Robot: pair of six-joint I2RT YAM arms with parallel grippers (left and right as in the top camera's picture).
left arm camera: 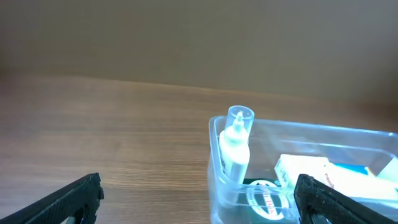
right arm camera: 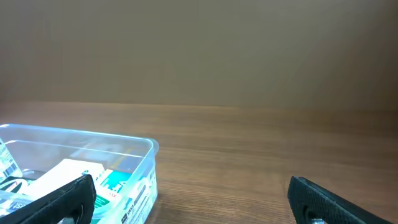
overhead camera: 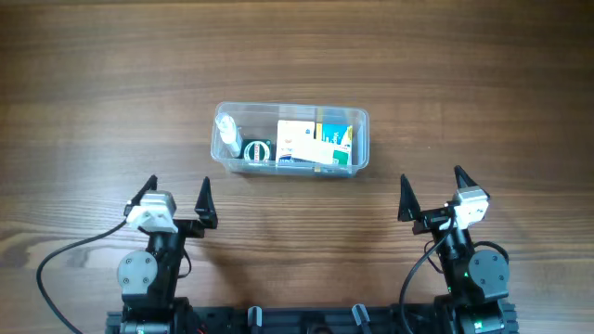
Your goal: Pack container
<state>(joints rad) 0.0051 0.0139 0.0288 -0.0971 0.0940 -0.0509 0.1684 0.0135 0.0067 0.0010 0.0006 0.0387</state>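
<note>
The clear plastic container (overhead camera: 362,139) sits at the table's middle. Inside it a small white bottle (overhead camera: 226,134) stands at the left end, a round green-and-white item (overhead camera: 256,149) lies beside it, and white, green and yellow boxes (overhead camera: 311,141) fill the right part. The left wrist view shows the container (left arm camera: 214,162), the bottle (left arm camera: 235,146) and a box (left arm camera: 301,169). The right wrist view shows the container's corner (right arm camera: 149,149). My left gripper (overhead camera: 176,196) is open and empty, near the front edge. My right gripper (overhead camera: 432,190) is open and empty too, right of the container.
The wooden table (overhead camera: 93,93) surrounds the container on all sides. Both arm bases stand at the front edge, with a black cable (overhead camera: 65,255) trailing from the left arm.
</note>
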